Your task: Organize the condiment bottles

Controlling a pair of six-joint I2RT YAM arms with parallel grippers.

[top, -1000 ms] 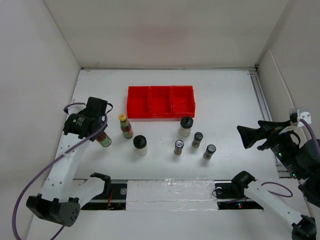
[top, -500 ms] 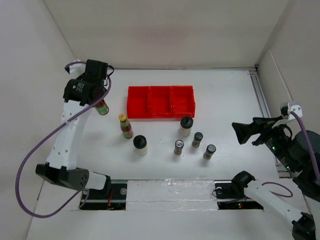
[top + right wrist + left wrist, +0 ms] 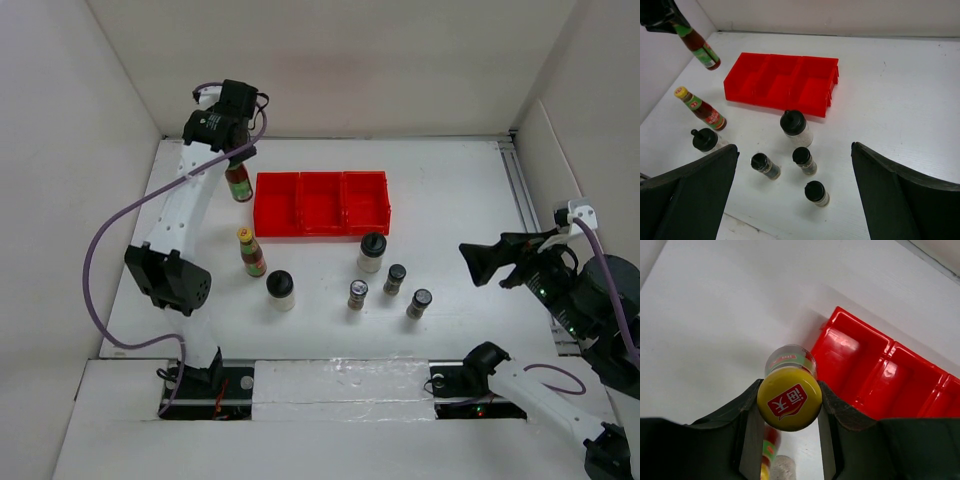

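moved: yellow-capped bottle (image 3: 238, 183) now beside red tray (image 3: 300, 200), upper left
left hand (image 3: 232, 140) pinching it, drop-in likely next; right hand (image 3: 472, 264) spread

Yellow cap on the held bottle (image 3: 790, 397), with a red patch bearing white characters, and a red-and-green label band below it. The left gripper (image 3: 789, 407) either side of it is dark grey-black. The tray (image 3: 320, 203) is bright red all over, glossy on its inner walls. The second bottle (image 3: 251, 252) matches: yellow cap, green neck, red label, dark reddish-brown contents. The right jar (image 3: 372, 252) and left jar (image 3: 281, 290) are white with black lids. The shakers (image 3: 358, 294) (image 3: 395, 279) (image 3: 419, 303) have black caps over brownish-grey bodies. The table (image 3: 450, 190) is plain white. The left arm (image 3: 185, 205) is white with black joints and trails a purple cable (image 3: 100, 250). The right gripper (image 3: 472, 264) is black.
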